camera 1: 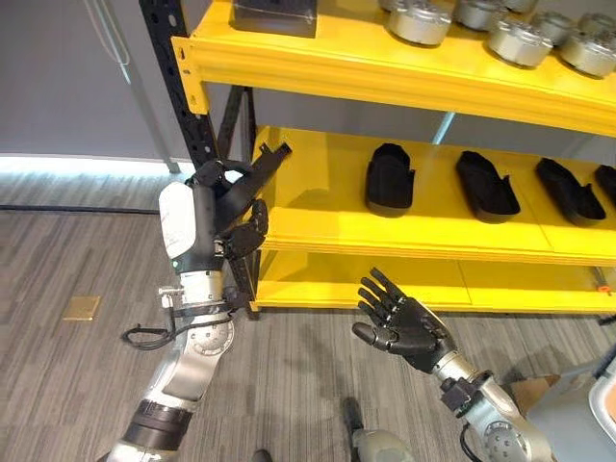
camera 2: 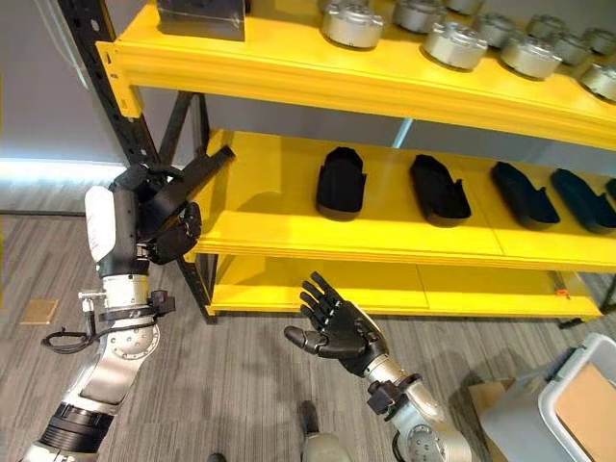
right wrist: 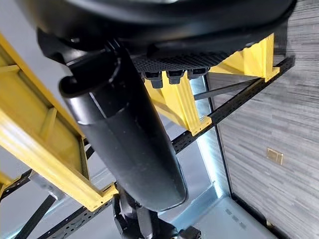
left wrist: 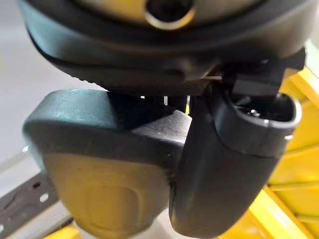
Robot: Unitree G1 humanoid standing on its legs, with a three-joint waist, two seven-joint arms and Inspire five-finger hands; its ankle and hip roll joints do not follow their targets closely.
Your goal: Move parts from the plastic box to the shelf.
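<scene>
Presently: left hand (camera 1: 226, 217), frame left, curled round a black part (camera 1: 252, 173) at the yellow shelf (camera 1: 318, 226) edge. Right hand (camera 1: 404, 322), lower centre, spread, holding nothing. Plastic box (camera 2: 577, 409), lower right corner.

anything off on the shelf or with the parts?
Nothing stands out. Black moulded parts lie in a row on the yellow middle shelf; the left hand holds another black part at its left end.
</scene>
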